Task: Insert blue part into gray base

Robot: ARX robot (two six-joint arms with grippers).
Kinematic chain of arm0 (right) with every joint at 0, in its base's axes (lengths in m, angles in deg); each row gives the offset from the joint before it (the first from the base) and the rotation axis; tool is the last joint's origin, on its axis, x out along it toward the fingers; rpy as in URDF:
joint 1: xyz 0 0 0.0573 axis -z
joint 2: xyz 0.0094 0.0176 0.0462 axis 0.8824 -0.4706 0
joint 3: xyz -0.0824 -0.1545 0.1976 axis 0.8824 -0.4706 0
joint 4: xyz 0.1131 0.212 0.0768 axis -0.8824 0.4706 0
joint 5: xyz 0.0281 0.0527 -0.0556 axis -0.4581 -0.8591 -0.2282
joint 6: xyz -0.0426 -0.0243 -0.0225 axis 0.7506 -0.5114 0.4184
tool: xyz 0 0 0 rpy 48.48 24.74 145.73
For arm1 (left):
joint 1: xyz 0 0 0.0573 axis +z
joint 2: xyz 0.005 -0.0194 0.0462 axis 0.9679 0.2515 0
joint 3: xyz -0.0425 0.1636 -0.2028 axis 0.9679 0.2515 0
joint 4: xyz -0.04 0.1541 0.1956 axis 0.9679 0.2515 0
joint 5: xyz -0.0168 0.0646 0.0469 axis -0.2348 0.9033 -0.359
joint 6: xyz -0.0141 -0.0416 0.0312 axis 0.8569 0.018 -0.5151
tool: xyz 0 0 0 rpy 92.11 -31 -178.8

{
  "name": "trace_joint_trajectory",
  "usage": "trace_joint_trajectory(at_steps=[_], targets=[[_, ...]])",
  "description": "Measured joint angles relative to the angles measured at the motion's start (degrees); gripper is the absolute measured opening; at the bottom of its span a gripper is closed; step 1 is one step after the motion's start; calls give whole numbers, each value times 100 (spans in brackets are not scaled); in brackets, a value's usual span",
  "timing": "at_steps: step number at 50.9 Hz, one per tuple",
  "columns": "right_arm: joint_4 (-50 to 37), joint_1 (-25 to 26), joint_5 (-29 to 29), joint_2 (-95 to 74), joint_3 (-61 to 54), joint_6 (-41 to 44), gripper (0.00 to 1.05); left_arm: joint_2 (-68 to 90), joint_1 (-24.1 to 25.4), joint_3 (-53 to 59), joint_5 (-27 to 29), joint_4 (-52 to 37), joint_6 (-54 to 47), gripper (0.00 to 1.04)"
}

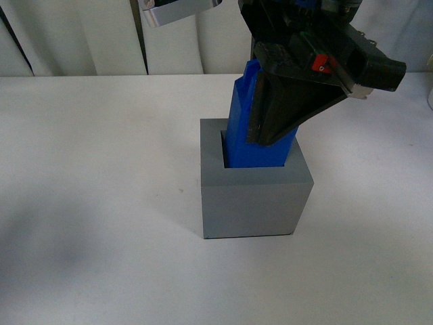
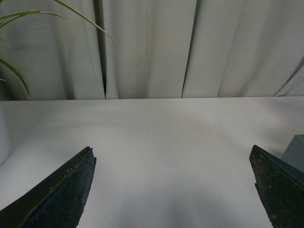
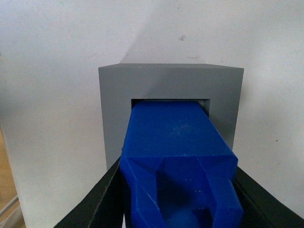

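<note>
The white table [image 1: 81,223] is occupied near its middle by the gray base [image 1: 257,200]. The lower end of the blue part [image 1: 238,125] is lodged in its square recess, and the upper length is left standing above the rim. The thin gap between part and recess wall is shown by the overhead and right wrist views. The right gripper [image 1: 262,128], angled down from the far right, is clamped on the part's sides. The left gripper [image 2: 171,190] is spread wide over bare table, with a corner of the base just beside one finger.

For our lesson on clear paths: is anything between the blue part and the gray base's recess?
Nothing visible. The right gripper holds the blue part, whose lower end already sits inside the gray base's recess; no other object shows there.
</note>
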Motion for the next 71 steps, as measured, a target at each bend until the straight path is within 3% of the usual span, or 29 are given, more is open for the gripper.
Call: trace_joint_trajectory(at_steps=[2,16,23,35,43,50,58,63,71], targets=[[-20,0,0,0,-20,11,50,2,0,0,0,0,0,99],[-247,109,-334,50,-131,-162,99,2,0,0,0,0,2,99],[-428,319,-446,382,-267,-232,97,2,0,0,2,-2,2,99],[-693,717,-1163,1370,-754,-437,97,2,0,0,0,-2,0,99],[-1611,1005,-1469,2232,-1711,-708,97,2,0,0,0,0,0,99],[-2977,1390,-1934,3152,-2999,-1342,97,2,0,0,0,0,0,99],[-4601,1692,-2009,3987,-4330,-2262,97,2,0,0,0,-2,0,99],[-5932,1827,-1947,4583,-5340,-3099,97,2,0,0,0,0,0,99],[-8126,1858,-1338,5552,-7023,-4739,97,2,0,0,0,-2,2,99]])
